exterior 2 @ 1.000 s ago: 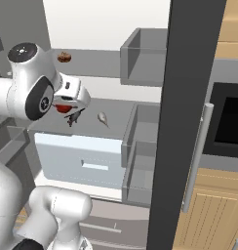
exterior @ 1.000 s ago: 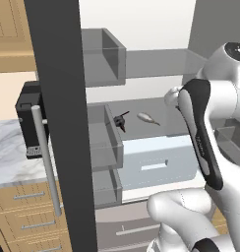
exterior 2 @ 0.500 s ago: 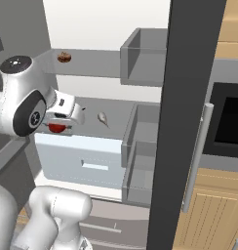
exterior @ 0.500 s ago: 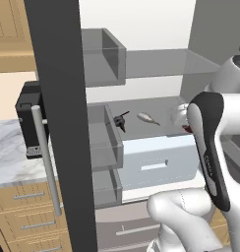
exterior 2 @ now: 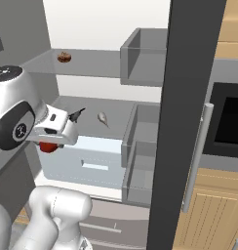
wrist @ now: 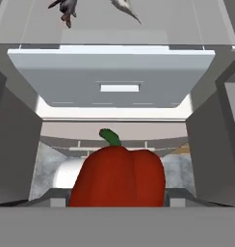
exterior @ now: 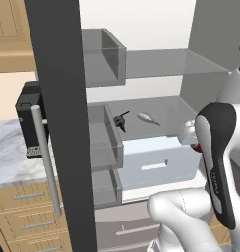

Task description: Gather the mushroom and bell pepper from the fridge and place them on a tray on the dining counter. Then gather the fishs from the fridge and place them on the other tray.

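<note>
Pincer (exterior 2: 49, 145) clamped on the bell pepper (wrist: 117, 177), red with a green stem, held in front of the open fridge (exterior: 151, 64) and just outside its pale drawer (exterior 2: 84, 163). Behind, on the shelf above that drawer, two fishs: one dark (exterior: 121, 120), one silvery (exterior: 147, 118), lying near each other but apart. Higher, on the upper shelf, the mushroom (exterior 2: 64, 57), a small brown lump.
</note>
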### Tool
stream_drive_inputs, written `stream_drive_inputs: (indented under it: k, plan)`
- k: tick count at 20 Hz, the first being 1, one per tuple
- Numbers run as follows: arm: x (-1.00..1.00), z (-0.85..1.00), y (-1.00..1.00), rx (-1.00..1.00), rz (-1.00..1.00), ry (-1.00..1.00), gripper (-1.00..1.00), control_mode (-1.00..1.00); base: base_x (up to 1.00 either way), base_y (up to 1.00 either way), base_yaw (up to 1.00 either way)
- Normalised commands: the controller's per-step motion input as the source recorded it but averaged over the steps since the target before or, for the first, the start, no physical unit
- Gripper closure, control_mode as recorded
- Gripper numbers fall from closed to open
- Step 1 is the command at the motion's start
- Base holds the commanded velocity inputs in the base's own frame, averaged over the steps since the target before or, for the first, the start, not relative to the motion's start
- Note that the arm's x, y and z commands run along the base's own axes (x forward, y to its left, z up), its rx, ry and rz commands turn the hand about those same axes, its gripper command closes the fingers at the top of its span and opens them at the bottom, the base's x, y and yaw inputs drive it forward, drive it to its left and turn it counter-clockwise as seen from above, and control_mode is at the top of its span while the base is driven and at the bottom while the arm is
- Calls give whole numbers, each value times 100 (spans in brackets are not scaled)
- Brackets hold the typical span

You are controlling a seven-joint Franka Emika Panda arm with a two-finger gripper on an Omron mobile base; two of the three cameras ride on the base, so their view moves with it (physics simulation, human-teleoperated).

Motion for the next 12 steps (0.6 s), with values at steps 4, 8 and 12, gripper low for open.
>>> stream_drive_inputs:
  k: [4,8,12]
  plan:
    - [-28,-5,0,-3,0,11,100,-100,0,0,0]
    - [-18,-2,0,0,0,6,100,-100,0,0,0]
    - [-12,-4,0,0,0,0,100,100,-9,0,0]
